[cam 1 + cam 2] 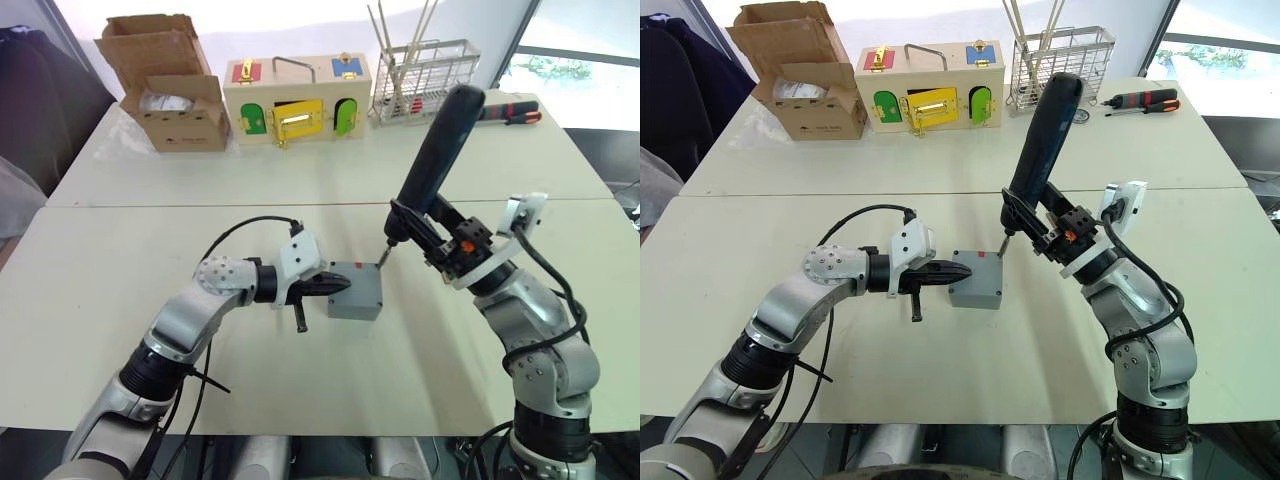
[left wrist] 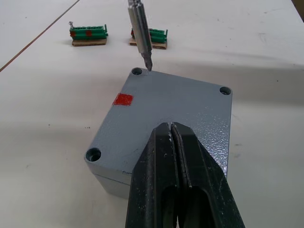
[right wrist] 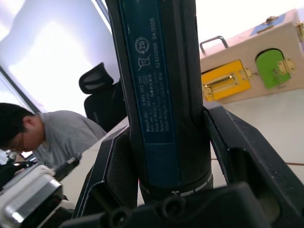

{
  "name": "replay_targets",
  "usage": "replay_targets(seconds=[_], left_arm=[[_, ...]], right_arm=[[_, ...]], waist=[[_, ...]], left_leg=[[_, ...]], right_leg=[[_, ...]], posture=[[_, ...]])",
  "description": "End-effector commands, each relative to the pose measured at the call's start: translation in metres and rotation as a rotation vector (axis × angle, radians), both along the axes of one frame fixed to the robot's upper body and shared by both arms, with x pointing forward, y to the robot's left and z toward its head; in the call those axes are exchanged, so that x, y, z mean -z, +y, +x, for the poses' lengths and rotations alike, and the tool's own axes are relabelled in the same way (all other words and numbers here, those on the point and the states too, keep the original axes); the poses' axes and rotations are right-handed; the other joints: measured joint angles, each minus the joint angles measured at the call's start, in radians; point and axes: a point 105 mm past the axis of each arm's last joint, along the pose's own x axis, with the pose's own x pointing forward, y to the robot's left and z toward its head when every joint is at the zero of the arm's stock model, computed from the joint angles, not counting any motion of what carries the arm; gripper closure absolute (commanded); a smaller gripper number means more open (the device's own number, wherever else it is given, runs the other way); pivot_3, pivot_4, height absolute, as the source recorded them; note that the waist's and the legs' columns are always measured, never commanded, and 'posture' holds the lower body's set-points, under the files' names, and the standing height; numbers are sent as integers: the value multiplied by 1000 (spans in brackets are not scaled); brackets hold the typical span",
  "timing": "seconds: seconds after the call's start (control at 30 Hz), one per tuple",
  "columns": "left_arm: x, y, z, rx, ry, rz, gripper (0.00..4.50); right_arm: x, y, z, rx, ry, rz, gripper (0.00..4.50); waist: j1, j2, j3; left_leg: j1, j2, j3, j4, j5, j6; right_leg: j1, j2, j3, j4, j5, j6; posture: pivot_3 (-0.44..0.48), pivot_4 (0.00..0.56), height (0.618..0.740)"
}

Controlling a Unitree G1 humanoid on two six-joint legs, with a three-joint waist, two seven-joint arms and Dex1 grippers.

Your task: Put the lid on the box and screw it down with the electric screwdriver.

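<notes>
Lid (image 2: pixel 166 111) seated on box (image 1: pixel 355 300), mid-worktop (image 1: pixel 120 250). Left pincer (image 2: pixel 173 137) closed, pressing on lid. Right pincer (image 3: pixel 166 156) grips electric screwdriver (image 1: pixel 437 155), bit at a corner hole. Rigid, painted metal; likely slides unless pinned.

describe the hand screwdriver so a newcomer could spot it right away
Start at the far table, behind the seam, and find the wire basket holding sticks at its back edge. The hand screwdriver lies flat just to the basket's right. Its slim red-and-black handle sets it apart from the thick black electric screwdriver held in the right gripper.
</notes>
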Motion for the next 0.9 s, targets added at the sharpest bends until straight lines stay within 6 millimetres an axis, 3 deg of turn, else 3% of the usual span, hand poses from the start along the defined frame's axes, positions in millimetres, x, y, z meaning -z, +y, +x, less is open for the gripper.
replay_targets(seconds=[0.03,0.43,0.77,0.9], left_arm=[[2,4,-1,-1,-3,20,4500],[1,5,-1,-10,-4,25,4500],[3,3,0,-15,2,28,4500],[3,-1,-1,-13,4,24,4500]], right_arm=[[-16,3,-6,-7,-105,-6,2596],[0,11,-2,-4,-96,-71,2596],[36,39,-22,-187,-5,-199,2596],[47,43,-17,-184,10,-218,2596]], waist=[[0,0,0],[0,0,0],[-1,-4,-8],[-3,-9,-15]], left_leg=[[0,0,0,0,0,0],[0,0,0,0,0,0],[3,0,0,-1,0,1],[4,1,0,-2,-1,1]], right_leg=[[0,0,0,0,0,0],[0,0,0,0,0,0],[2,1,0,-1,0,0],[3,3,0,-1,0,0]], posture=[[0,150,730],[0,150,730],[0,150,730],[0,150,730]])
